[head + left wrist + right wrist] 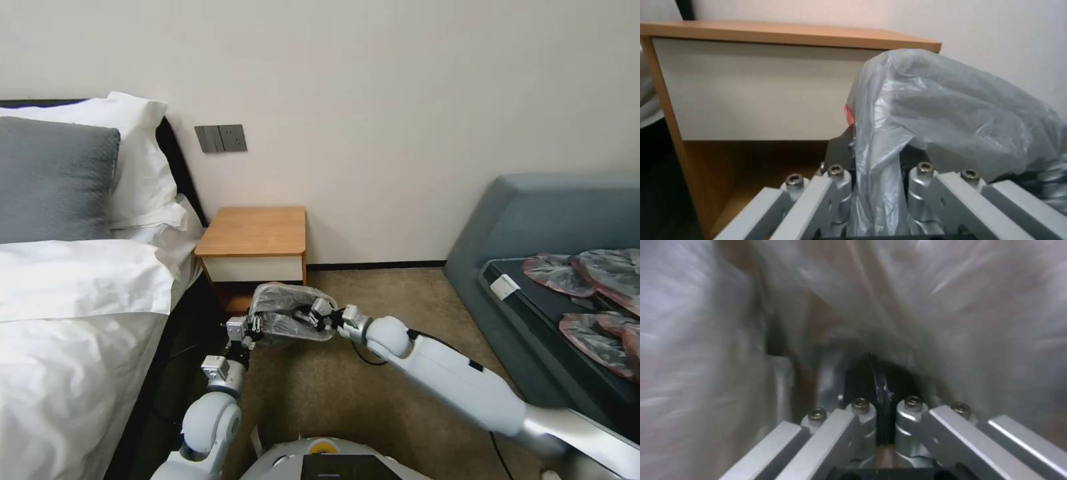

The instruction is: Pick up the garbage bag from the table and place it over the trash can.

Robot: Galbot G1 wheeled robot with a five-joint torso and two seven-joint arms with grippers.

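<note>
The garbage bag (288, 312), thin, grey and wrinkly, hangs puffed up in the air in front of the table (253, 231), held between both grippers. My left gripper (255, 328) is shut on the bag's left side; in the left wrist view a strip of the bag (951, 110) runs down between its fingers, with a red bit of rim beside it. My right gripper (313, 315) reaches in from the right and is shut, and the plastic of the bag (951, 306) wraps closely around it. The table (773, 35) top is bare. The trash can is out of view.
A bed (73, 320) with white linen and pillows lies along the left. At the right stands a blue-grey couch (533, 220) with several flat grey-pink bags (593, 300) on its dark seat. Open carpet (373, 293) lies between them.
</note>
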